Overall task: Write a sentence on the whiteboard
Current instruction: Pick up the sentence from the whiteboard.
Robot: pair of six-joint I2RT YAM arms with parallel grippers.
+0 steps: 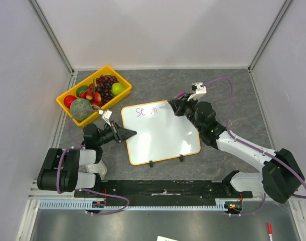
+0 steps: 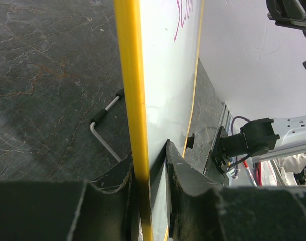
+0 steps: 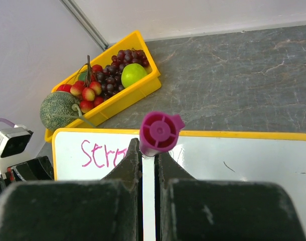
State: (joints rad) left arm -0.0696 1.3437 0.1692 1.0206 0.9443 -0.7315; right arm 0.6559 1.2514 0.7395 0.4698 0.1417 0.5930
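Here, in the middle of the overhead view, the whiteboard (image 1: 163,138) stands propped at a slant on the dark table (image 1: 228,95), its clip feet along the lower edge. At centre left, the left gripper (image 1: 129,133) has its jaws set narrowly over the board's yellow left rim. Higher up, the right gripper (image 1: 174,106) pinches a magenta-ended marker (image 3: 159,132), which points at the board's upper part. The sentence (image 3: 103,153) reads roughly "Stro" in the board's upper left corner. Farthest, at the upper left of the frame, sits the yellow fruit tray (image 3: 133,93).

Magenta handwriting (image 3: 100,153) near the far left corner of the whiteboard (image 3: 243,155) reads "Stro", with whatever follows hidden behind a purple-capped marker (image 3: 159,132); from overhead it is too small to read.
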